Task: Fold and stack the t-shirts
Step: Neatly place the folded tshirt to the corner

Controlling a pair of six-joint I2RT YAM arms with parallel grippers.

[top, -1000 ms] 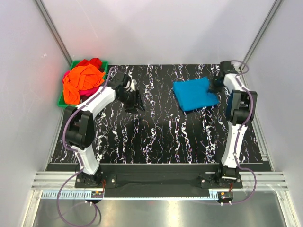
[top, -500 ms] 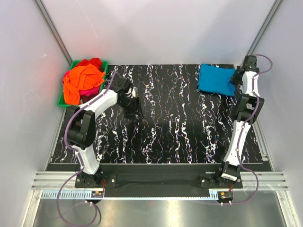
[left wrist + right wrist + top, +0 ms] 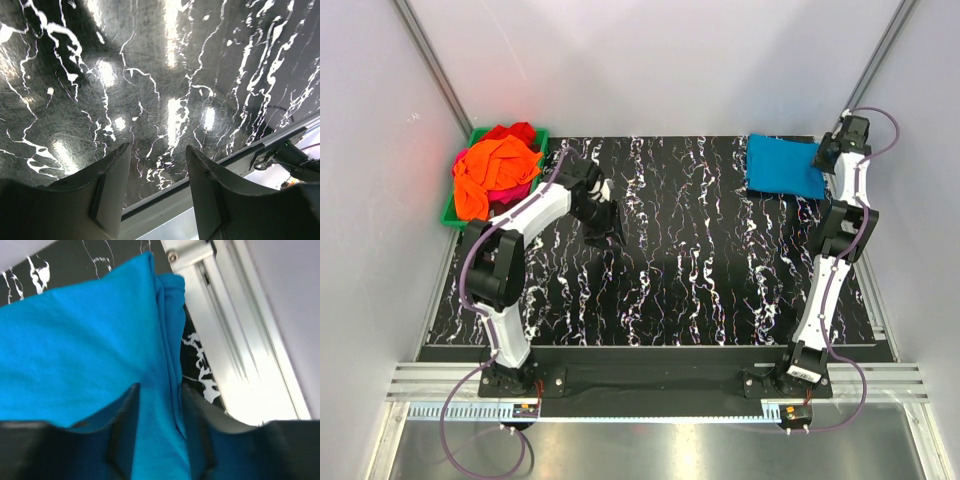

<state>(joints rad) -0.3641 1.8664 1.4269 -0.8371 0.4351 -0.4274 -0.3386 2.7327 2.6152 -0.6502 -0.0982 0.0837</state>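
A folded turquoise-blue t-shirt [image 3: 783, 166] lies at the table's far right corner; in the right wrist view it [image 3: 75, 350] fills most of the frame. My right gripper [image 3: 825, 158] is at the shirt's right edge, and its jaws [image 3: 160, 390] are opening, with a creased fold of the blue cloth loose between them. An orange t-shirt [image 3: 492, 172] is heaped with a red one [image 3: 515, 131] and a magenta one [image 3: 517, 190] in the bin at far left. My left gripper [image 3: 610, 232] hovers open and empty over bare table [image 3: 157, 150], right of the bin.
The green plastic bin [image 3: 450, 212] stands at the table's far left corner. A metal rail [image 3: 235, 340] runs along the table's right edge, right beside the blue shirt. White walls enclose the black marbled table [image 3: 690, 270].
My right gripper has dragged the turquoise shirt from the table's right middle up into the far right corner. The left gripper has shifted only slightly.
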